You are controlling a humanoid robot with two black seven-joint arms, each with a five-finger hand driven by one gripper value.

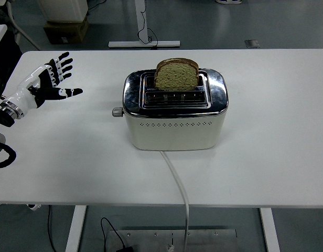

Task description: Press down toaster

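A cream toaster (174,113) with a chrome top stands at the middle of the white table (277,131). A slice of brown bread (176,74) sticks up out of its far slot. The toaster's small grey lever knob (117,112) juts out on its left end, in the raised position. My left hand (52,81) hovers over the table's left part, fingers spread and empty, well to the left of the knob. My right arm is out of view.
The toaster's white cord (177,181) runs from its front over the table's near edge. Beyond the table's far side are a desk base (144,43) and a cardboard box (65,30) on the floor.
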